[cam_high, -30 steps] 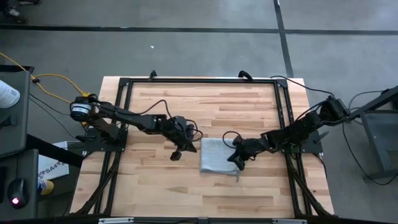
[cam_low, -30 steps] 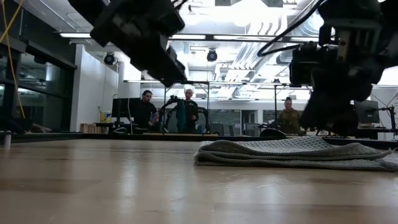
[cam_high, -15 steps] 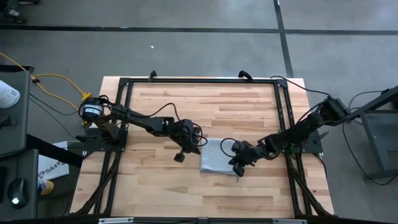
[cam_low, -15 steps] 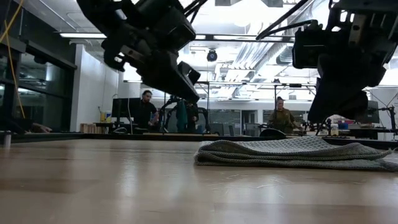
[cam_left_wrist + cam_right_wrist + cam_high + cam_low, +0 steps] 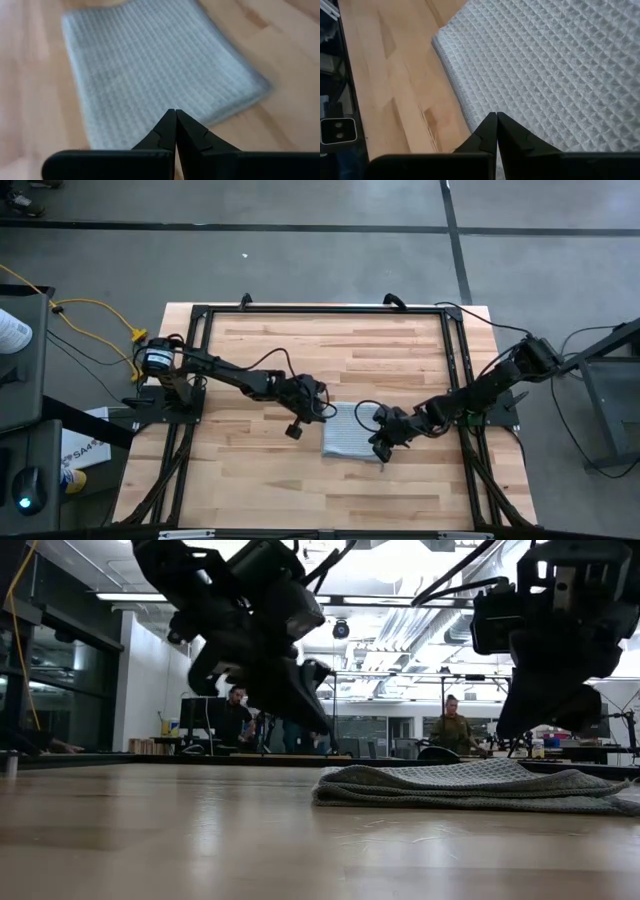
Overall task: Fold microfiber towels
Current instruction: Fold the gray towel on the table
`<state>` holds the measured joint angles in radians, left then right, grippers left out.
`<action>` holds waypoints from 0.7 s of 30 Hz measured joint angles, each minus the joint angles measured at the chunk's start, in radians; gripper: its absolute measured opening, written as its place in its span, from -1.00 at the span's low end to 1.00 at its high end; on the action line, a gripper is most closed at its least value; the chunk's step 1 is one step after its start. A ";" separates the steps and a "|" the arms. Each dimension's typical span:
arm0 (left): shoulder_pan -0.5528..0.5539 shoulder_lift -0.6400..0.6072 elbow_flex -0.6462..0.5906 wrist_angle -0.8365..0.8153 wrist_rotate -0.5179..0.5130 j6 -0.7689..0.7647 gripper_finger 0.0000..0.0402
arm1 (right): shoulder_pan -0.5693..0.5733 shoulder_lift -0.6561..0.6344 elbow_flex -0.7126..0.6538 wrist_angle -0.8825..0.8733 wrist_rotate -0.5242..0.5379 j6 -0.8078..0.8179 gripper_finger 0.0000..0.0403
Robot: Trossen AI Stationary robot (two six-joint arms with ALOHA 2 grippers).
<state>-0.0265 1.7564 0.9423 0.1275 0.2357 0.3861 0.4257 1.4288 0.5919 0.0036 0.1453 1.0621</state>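
The light grey-blue microfiber towel point(image 5: 350, 430) lies flat on the wooden tabletop as a folded rectangle, right of the middle; the low view point(image 5: 470, 785) shows its stacked layers. My left gripper point(image 5: 325, 410) is shut and hangs over the towel's far left corner; its tips show above the cloth in the left wrist view point(image 5: 175, 112). My right gripper point(image 5: 378, 442) is shut and hangs over the towel's near right part, close to its edge point(image 5: 496, 115). In the low view both grippers point(image 5: 305, 710) point(image 5: 535, 710) stand clear above the cloth.
A black frame point(image 5: 320, 310) runs around the tabletop. Bare wood point(image 5: 250, 480) lies left of and in front of the towel. In the low view people point(image 5: 235, 715) stand in the room beyond the table's far edge.
My left gripper has gone toward the table's right edge, down and toward the towel, tipping as it went, and now hangs over the towel's left side. My right gripper has shifted a little toward the near edge. The towel has stayed where it was.
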 joint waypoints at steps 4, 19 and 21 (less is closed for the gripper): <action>0.000 -0.001 0.008 -0.003 -0.037 0.036 -1.00 | 0.014 0.000 0.000 0.001 0.007 0.038 -0.99; 0.000 0.140 0.122 -0.032 -0.006 -0.002 -1.00 | 0.048 0.000 0.000 0.006 0.039 0.086 -0.99; 0.000 0.140 0.141 -0.066 -0.002 -0.001 -1.00 | 0.048 0.000 0.000 0.001 0.039 0.086 -0.99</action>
<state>-0.0261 1.8969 1.0830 0.0618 0.2340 0.3852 0.4732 1.4288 0.5919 0.0042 0.1844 1.1484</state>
